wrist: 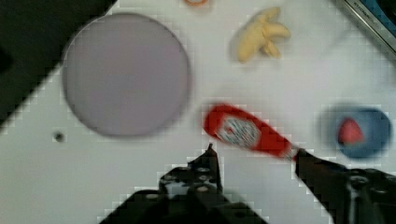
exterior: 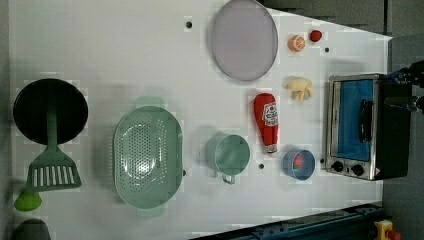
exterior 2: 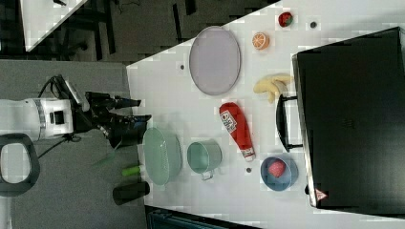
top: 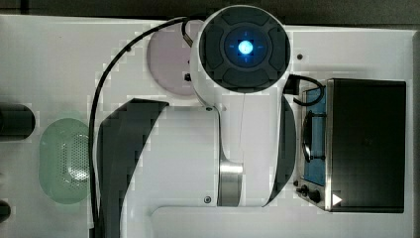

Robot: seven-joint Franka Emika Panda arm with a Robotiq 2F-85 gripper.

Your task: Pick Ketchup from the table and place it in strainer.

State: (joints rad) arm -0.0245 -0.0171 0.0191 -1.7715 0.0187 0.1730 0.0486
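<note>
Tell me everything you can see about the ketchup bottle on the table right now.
The ketchup bottle is red with a white label patch and a pale cap, plastic-looking. It lies flat on the white table, apart from the other things, between the lilac plate and the blue bowl, cap toward the bowl.

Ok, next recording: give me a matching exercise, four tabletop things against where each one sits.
Things:
1. Ketchup
2. strawberry
3. spatula
4. strainer

Places:
A. inside the blue bowl
B. handle resting over the black pan
C. lying flat on the table between the lilac plate and the blue bowl
D. between the spatula and the green cup in the left view

Pairs: 1-C, 2-A, 3-B, 4-D
</note>
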